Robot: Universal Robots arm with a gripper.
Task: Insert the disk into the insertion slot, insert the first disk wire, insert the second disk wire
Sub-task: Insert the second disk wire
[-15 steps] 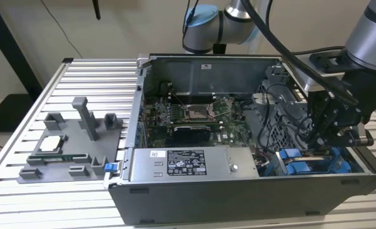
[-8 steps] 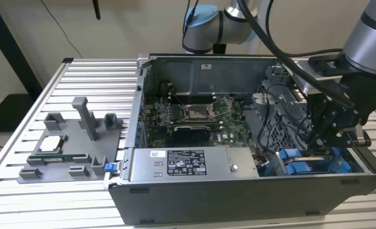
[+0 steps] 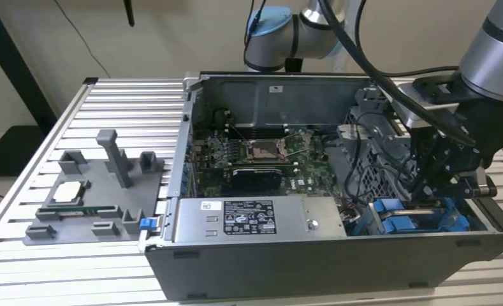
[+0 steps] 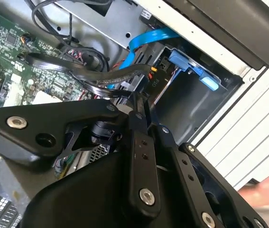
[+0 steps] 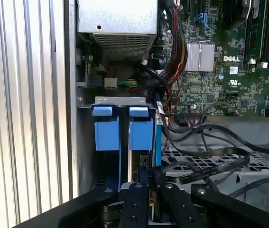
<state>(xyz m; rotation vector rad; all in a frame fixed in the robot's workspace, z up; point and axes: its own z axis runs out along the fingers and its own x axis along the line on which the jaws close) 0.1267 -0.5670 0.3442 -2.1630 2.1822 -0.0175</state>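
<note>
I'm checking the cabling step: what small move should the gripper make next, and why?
Probably a slight push further down: the gripper stands over the insertion slot, its fingers down beside the blue carrier tabs, with a flat black wire looping just beside them.

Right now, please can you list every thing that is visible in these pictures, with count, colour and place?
open grey metal computer case: one, on the slatted table.
green motherboard: one, inside the case.
silver labelled power-supply box: one, at the case's near wall.
blue plastic carrier frames: two, side by side in the grey drive bay.
black cables: several, beside the bay.
grey parts fixture: one, exterior view's left.
black gripper: one, over the bay.
</note>
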